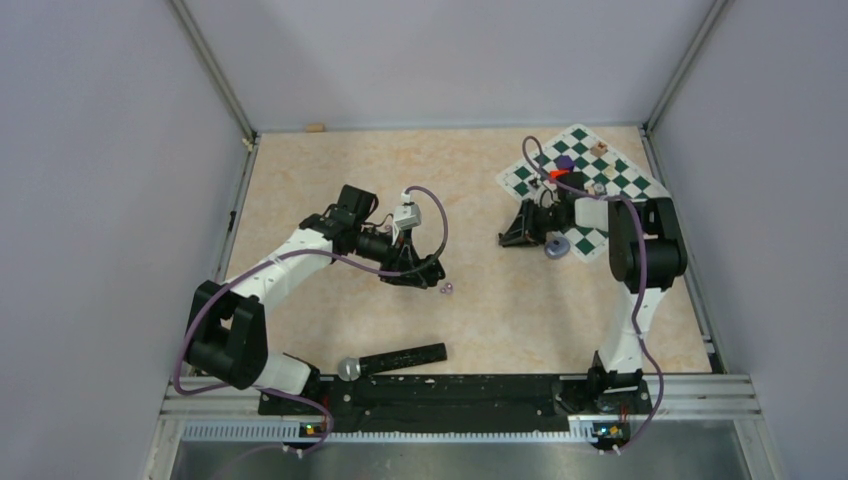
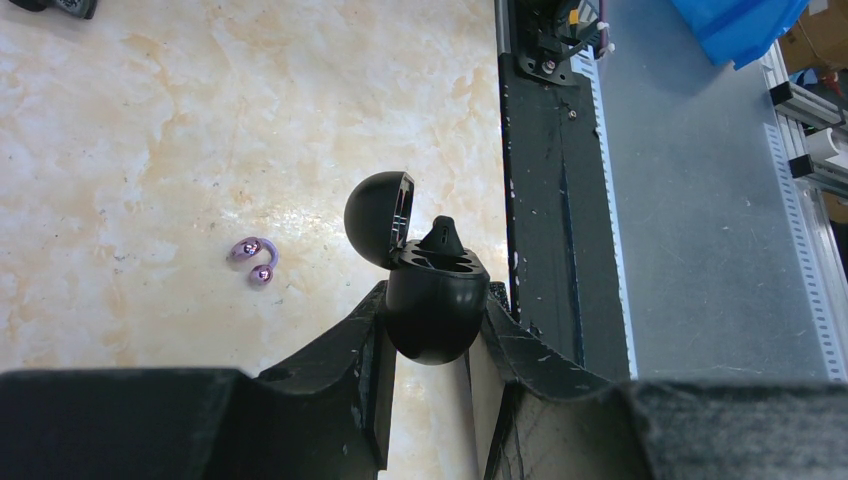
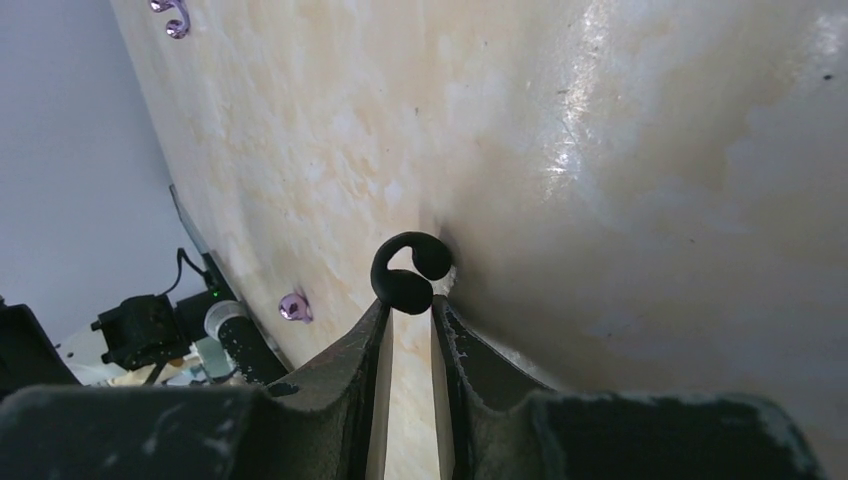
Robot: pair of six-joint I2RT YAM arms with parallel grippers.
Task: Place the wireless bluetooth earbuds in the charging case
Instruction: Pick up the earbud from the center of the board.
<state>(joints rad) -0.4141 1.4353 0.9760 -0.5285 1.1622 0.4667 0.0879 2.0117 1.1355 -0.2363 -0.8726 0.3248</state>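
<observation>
My left gripper point(image 1: 424, 274) is shut on the lower shell of a black oval charging case point(image 2: 432, 310). The case's lid point(image 2: 378, 215) stands open, and one black earbud point(image 2: 440, 236) sticks up from its sockets. A lilac earbud point(image 2: 254, 262) lies on the table left of the case, and it also shows in the top view point(image 1: 446, 288). My right gripper point(image 1: 512, 236) is shut on a black C-shaped earbud point(image 3: 408, 276), held low at the table surface. Two lilac earbuds point(image 3: 294, 307) point(image 3: 172, 15) lie farther off on the table.
A grey oval case point(image 1: 557, 247) lies beside my right gripper at the edge of a green-and-white chessboard point(image 1: 618, 182) carrying coloured blocks. A black bar with a silver end point(image 1: 400, 358) lies near the front rail point(image 1: 460, 390). Walls enclose the table.
</observation>
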